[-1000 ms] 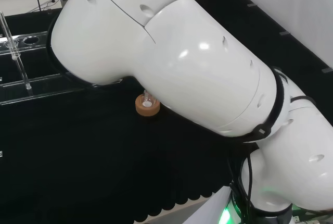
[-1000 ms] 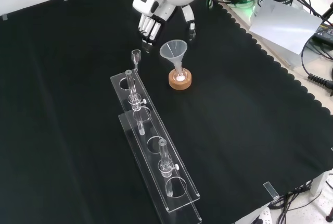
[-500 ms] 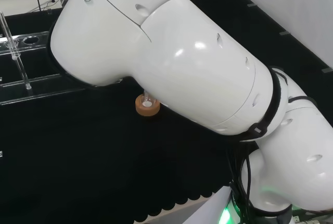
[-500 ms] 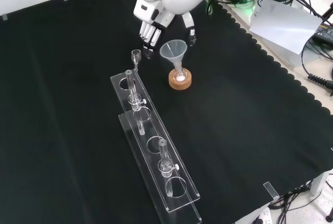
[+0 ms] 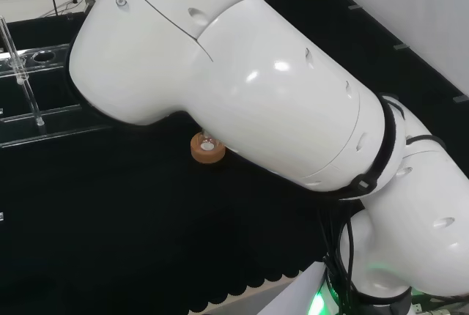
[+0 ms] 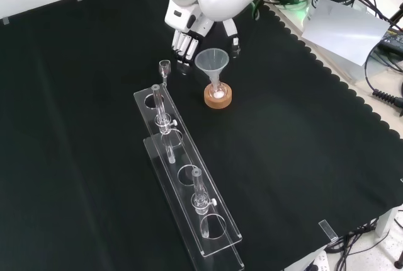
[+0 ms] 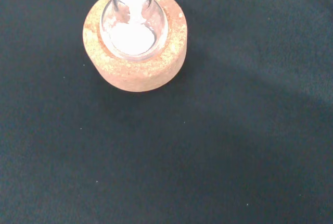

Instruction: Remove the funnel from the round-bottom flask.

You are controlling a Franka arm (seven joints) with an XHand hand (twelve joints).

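- Front view: the funnel sits upright in the flask, which rests in a cork ring near the middle of the black cloth.
- The hand comes in from the top of this view and hangs just behind the funnel's rim, fingers to the rim's left and the thumb to its right.
- The fingers point down, nearly straight and spread apart from the thumb; they hold nothing, and the funnel's mouth lies below the gap between them, apart from both.
- A small glass piece stands just left of the funnel, below the fingers.
- A clear rack with tubes runs from there toward the view's lower edge.
- Wrist view: the cork ring appears close, with the flask seated in it and white matter at the flask's bottom.
- Head view: the arm's white links cover most of the scene; the cork ring peeks out beneath them, with the rack at left.
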